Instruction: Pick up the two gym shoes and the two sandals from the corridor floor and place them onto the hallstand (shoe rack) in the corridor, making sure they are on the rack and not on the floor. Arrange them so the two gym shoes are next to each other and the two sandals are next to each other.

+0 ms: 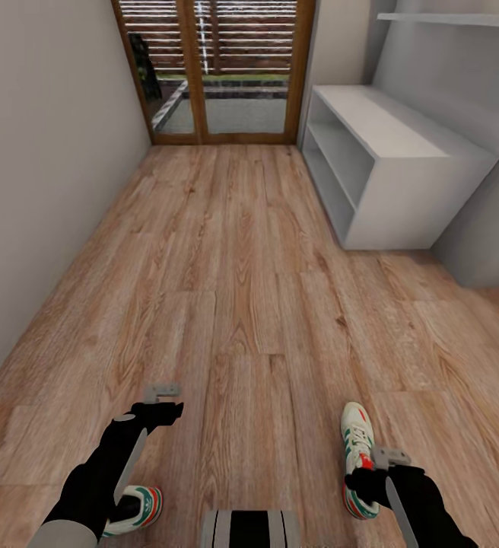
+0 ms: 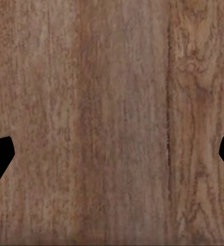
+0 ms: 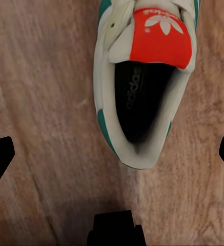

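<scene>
Both arms black, matte, chunky; left arm [image 1: 90,487] with grey cuff at lower end. Flat grey metal gripper brackets: left gripper [image 1: 162,393], right gripper [image 1: 390,457]. Black-and-white striped trunk block [image 1: 249,529].

Even, soft light throughout; the wrist views look slightly blurred.

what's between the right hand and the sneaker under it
Nothing visible: the right hand hovers open just over the gym shoe, whose opening faces the wrist camera with bare wood floor around it.
</scene>
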Controlling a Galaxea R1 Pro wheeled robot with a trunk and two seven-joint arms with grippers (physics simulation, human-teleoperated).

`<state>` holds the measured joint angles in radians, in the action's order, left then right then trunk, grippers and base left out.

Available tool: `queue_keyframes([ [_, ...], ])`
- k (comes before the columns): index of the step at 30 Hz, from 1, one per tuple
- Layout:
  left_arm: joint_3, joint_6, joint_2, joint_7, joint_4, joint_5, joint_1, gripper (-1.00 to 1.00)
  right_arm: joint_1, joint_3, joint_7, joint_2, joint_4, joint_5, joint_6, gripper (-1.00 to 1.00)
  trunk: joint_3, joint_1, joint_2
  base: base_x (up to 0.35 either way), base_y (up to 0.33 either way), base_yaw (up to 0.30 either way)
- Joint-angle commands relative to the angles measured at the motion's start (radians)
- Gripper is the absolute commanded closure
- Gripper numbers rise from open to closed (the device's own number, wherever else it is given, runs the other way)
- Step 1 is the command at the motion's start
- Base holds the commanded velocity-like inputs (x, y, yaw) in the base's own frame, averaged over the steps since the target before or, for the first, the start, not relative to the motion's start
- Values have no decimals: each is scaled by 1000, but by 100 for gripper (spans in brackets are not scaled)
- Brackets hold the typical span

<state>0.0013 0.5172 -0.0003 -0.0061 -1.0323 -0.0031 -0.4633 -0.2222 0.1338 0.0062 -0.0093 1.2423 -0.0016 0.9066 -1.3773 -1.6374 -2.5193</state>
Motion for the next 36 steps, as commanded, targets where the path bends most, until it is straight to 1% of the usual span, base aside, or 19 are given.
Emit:
queue_keyframes([
  [1,0,0,0,0,0,0,0,-100,-1,0,0,0,0,0,0,-100,-4,0,0,0,0,0],
  [3,-1,0,0,0,0,0,0,-100,-6,0,0,-1,0,0,0,-100,-12,-1,-1,0,0,0],
  [5,-2,0,-1,0,0,0,0,-100,-32,0,0,-1,0,0,1,-100,-19,-2,-1,0,0,0],
  [6,-2,0,-1,0,0,0,0,-100,-54,0,0,-1,-1,0,1,-100,-23,-3,-1,0,0,0],
  [8,-2,0,-1,0,0,0,1,-100,-75,0,0,-1,-1,0,1,-100,-31,-4,-2,0,0,0],
  [11,-3,0,0,0,0,-1,3,-100,-100,0,-1,-1,0,1,1,-100,-43,-5,-3,0,0,0],
  [16,-3,0,-1,0,0,-1,4,-100,-117,1,-1,-1,1,2,2,-100,-62,-7,-4,0,0,0],
  [22,-3,0,-1,0,0,-1,5,-100,-178,0,-2,-2,0,2,7,-100,-85,-10,-5,0,0,0],
  [30,-3,0,0,0,0,-1,5,-100,-194,1,1,-2,0,0,8,-100,-116,-13,-7,0,0,0],
  [36,-3,0,0,0,0,-2,5,-100,-195,23,3,-1,0,-1,4,-100,-139,-16,-8,0,0,0],
])
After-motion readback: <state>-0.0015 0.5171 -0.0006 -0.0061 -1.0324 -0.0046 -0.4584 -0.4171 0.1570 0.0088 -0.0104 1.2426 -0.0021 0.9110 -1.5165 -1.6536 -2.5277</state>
